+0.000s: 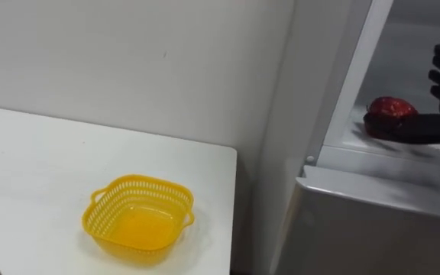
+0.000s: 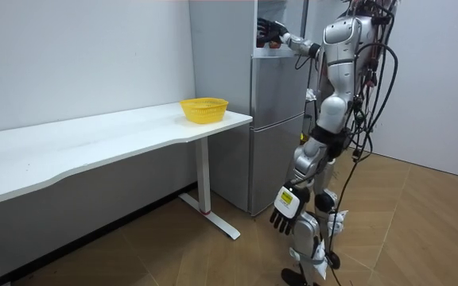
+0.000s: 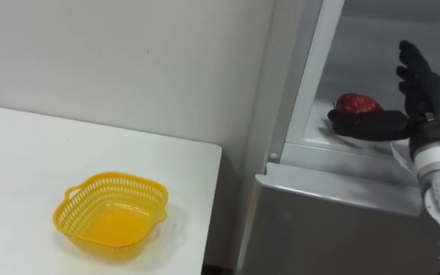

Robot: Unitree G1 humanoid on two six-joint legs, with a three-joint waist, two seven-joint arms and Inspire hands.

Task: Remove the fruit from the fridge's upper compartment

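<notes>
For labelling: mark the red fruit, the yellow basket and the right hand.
red fruit [image 3: 357,102], right eye view, its visible middle.
yellow basket [image 3: 117,179], right eye view, back rim.
right hand [image 3: 426,107], right eye view, palm.

- A rounded, glossy red fruit [image 3: 357,103] sits upright on the white shelf [image 3: 319,139] of the open upper fridge compartment [image 3: 373,46], near the front edge.
- The right hand [image 3: 425,103] stretches its thumb just before the fruit.

Bright, even room light, soft shadows
</notes>
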